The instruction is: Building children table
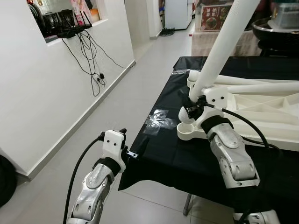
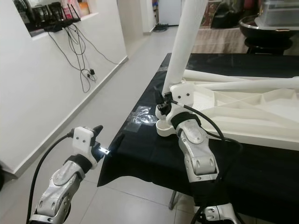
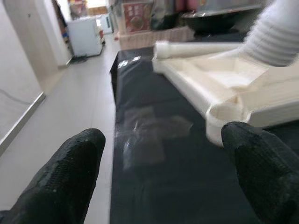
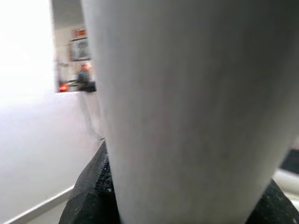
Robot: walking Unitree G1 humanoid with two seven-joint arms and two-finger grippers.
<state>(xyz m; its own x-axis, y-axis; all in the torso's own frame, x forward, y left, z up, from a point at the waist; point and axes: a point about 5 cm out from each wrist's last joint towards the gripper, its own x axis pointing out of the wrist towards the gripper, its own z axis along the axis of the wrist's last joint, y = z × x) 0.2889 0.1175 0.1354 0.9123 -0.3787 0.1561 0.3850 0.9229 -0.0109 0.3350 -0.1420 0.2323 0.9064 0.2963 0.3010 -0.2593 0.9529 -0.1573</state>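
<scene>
White table leg (image 1: 224,44) pinched upright by right end effector (image 1: 192,108) above tabletop (image 1: 261,109); left end effector (image 3: 163,177) spread.

Right gripper (image 2: 164,106) clamped on white table leg (image 2: 187,42), leg standing tilted over corner socket (image 2: 164,128) of upturned white tabletop (image 2: 243,109). Tabletop lies on black cloth (image 2: 154,154). Left gripper (image 2: 97,132) hovers off cloth's near corner (fingers' spacing unclear). Clear tape beside socket.
</scene>
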